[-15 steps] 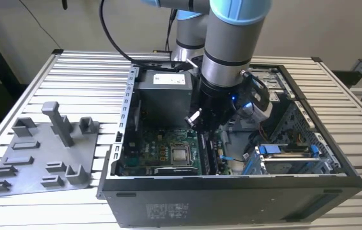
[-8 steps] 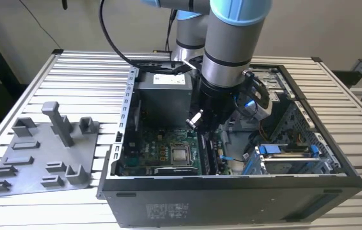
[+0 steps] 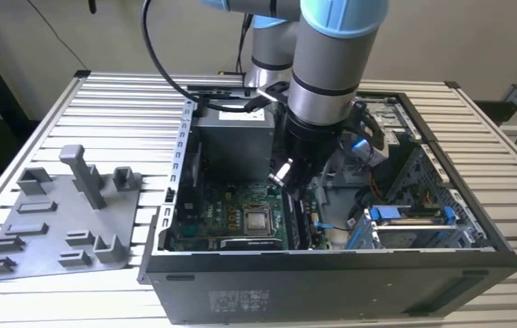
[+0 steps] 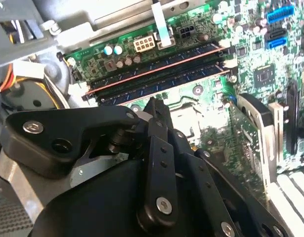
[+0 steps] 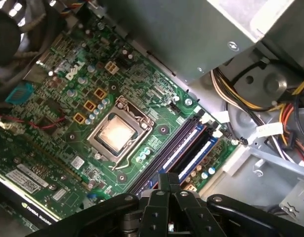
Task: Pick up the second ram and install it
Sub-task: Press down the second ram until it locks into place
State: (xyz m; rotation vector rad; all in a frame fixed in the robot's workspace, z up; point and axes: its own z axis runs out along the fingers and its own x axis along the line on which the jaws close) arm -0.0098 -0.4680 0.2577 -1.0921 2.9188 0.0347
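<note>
Gripper [image 3: 288, 179]: lowered inside the open computer case [image 3: 332, 273]; the jaws are closed on nothing.
Second ram: not identifiable as a loose stick; two modules [image 4: 161, 71] already sit in the slots.
Memory slots [image 5: 179, 150]: just ahead of the jaws, on the motherboard.
Processor socket [image 5: 118, 133]: beside the slots.
Grey tray [image 3: 58, 219]: well apart, outside the case on the table [image 3: 103, 102].

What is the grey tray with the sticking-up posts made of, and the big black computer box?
The grey tray looks like matte plastic: one even, dull grey, with chunky moulded posts. The computer case seems to be painted sheet metal: thin, flat, folded walls with a slight sheen.
</note>
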